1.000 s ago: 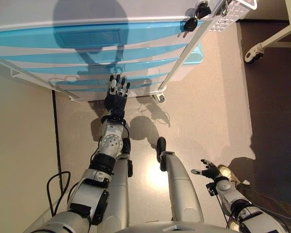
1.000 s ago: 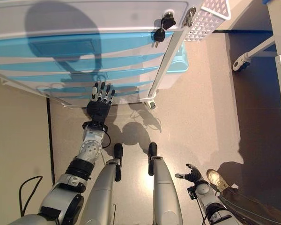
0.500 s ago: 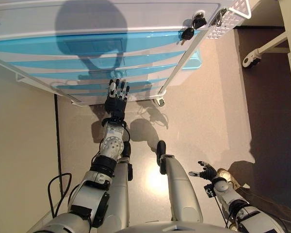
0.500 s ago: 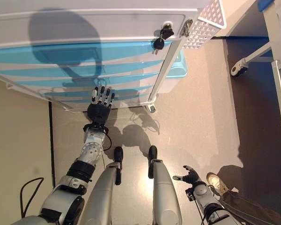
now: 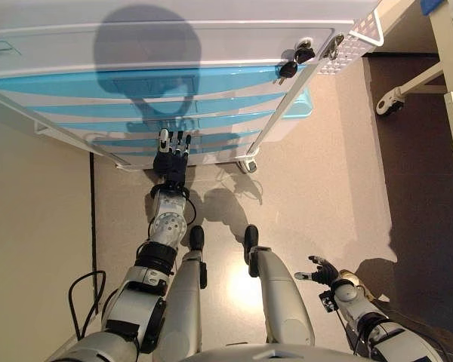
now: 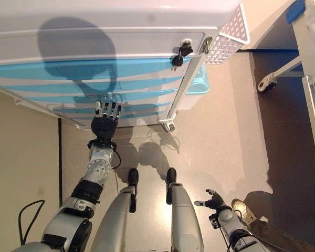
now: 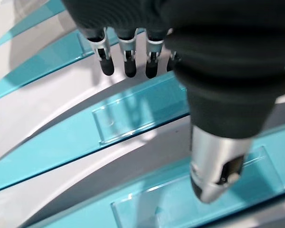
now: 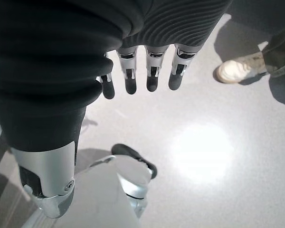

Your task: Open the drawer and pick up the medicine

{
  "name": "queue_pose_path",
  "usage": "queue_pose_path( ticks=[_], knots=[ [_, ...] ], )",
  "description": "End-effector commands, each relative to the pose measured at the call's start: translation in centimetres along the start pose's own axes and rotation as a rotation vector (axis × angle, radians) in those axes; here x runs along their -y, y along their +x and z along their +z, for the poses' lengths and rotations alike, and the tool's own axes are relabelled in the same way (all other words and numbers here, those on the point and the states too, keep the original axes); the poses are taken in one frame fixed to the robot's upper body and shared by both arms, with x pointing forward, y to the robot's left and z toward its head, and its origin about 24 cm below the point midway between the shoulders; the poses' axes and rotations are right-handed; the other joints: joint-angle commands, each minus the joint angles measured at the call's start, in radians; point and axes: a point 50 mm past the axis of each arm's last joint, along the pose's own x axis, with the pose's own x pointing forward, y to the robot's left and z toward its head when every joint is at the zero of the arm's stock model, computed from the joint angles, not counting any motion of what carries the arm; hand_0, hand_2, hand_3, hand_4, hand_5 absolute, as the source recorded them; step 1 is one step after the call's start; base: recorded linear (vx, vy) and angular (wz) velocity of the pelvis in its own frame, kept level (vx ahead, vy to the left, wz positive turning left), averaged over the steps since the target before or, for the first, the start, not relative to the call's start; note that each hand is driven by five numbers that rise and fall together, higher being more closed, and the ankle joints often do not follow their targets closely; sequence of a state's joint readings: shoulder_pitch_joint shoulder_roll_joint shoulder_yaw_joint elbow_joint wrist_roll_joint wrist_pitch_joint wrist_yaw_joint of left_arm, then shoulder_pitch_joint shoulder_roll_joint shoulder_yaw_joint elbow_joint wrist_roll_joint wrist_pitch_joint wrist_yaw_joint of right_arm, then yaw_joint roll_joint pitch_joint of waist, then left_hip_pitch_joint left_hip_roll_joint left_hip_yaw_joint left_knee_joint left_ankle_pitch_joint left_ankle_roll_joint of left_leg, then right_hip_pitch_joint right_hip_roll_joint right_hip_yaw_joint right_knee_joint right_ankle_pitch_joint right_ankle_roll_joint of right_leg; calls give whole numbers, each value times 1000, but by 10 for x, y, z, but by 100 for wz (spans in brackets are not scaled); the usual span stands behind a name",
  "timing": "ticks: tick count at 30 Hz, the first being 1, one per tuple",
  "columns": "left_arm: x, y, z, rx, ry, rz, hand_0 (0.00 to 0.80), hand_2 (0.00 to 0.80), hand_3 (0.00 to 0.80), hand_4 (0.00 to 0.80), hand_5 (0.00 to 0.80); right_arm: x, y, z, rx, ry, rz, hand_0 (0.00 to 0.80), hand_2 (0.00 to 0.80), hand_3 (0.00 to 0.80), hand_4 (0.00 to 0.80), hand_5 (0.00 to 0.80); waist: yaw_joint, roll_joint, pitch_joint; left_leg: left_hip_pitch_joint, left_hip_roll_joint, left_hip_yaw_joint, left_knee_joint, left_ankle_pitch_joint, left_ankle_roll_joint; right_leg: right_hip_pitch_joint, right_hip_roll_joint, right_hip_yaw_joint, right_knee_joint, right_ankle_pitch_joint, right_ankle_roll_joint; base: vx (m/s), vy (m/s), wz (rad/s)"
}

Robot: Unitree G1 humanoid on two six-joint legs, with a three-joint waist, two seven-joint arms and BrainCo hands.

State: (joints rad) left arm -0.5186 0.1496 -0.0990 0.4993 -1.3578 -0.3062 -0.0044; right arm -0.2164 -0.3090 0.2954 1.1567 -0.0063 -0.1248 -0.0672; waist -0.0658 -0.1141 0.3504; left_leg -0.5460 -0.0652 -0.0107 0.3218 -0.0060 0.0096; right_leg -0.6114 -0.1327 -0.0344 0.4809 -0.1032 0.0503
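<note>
Left eye view: left hand [image 5: 170,161] fingers straight before lower drawer [image 5: 211,139]

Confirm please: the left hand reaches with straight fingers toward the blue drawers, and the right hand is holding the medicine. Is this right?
Not quite. The left hand does reach with straight fingers toward the blue drawers, but the right hand holds nothing: the right wrist view shows its fingers straight over bare floor. No medicine is visible.

We count five blue drawers [image 5: 158,81] in one white cabinet [image 5: 136,41] — two black keys [image 5: 296,60] at its corner, one white basket [image 5: 351,45] beside it, one person's shoe [image 8: 237,69], two hands — left [image 5: 170,158], right [image 5: 325,270]
</note>
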Motion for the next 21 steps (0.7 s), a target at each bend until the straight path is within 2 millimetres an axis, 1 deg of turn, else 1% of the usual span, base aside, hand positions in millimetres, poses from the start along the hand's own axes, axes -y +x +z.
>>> queue_pose_path(
  ticks=[1,12,13,14,15,16,17,18,19,21],
  knots=[
    [81,20,59,262,29,-385,0,0,0,0,0,6,-11,-34,-83,-74,15,0,0,0,0,0,22,42,-54,6,-48,-6,1,-50,16,7,-15,-7,-70,101,41,0,0,0],
    [89,27,60,262,41,-395,0,0,0,0,0,3,-13,-40,-103,-110,33,0,0,0,0,0,14,38,-68,65,-45,4,-46,-41,17,60,-9,1,-121,114,46,7,2,-2],
    [89,27,60,262,41,-395,69,69,69,69,69,3,-13,-40,-103,-110,33,0,0,0,0,0,14,38,-68,66,-45,3,-46,-41,17,61,-9,1,-121,115,46,0,0,0],
    [91,27,60,263,42,-396,110,110,110,110,110,3,-13,-41,-103,-110,34,0,0,0,0,0,13,39,-69,71,-44,4,-52,-39,16,64,-9,1,-124,114,47,0,0,0],
    [91,27,60,263,40,-392,191,191,191,191,191,2,-14,-41,-102,-107,36,0,0,0,0,0,11,41,-71,78,-43,3,-60,-37,15,69,-8,1,-128,115,48,11,-4,-4],
    [93,29,60,265,40,-392,439,439,439,439,439,1,-14,-43,-110,-106,37,0,0,0,0,0,7,42,-75,82,-42,3,-63,-35,14,76,-8,1,-130,114,48,15,-5,-4],
    [93,29,59,263,38,-388,546,546,546,546,546,1,-14,-43,-111,-108,39,0,0,0,0,0,6,44,-77,86,-42,2,-65,-34,14,79,-8,0,-130,113,49,13,-8,-5],
    [92,30,59,265,37,-379,712,712,712,712,712,0,-14,-43,-110,-109,40,0,0,0,0,0,6,44,-78,89,-42,0,-64,-35,14,83,-8,1,-130,112,48,15,-5,-4],
    [93,30,59,268,31,-377,800,800,800,800,800,0,-14,-43,-111,-111,42,0,0,0,0,0,5,44,-79,92,-41,1,-64,-37,14,84,-9,2,-128,111,48,17,-5,-5],
    [94,31,58,269,32,-376,800,800,800,800,800,-1,-15,-44,-115,-110,42,0,0,0,0,0,4,45,-79,97,-41,1,-62,-39,15,90,-9,3,-127,110,48,0,0,0]
  ],
)
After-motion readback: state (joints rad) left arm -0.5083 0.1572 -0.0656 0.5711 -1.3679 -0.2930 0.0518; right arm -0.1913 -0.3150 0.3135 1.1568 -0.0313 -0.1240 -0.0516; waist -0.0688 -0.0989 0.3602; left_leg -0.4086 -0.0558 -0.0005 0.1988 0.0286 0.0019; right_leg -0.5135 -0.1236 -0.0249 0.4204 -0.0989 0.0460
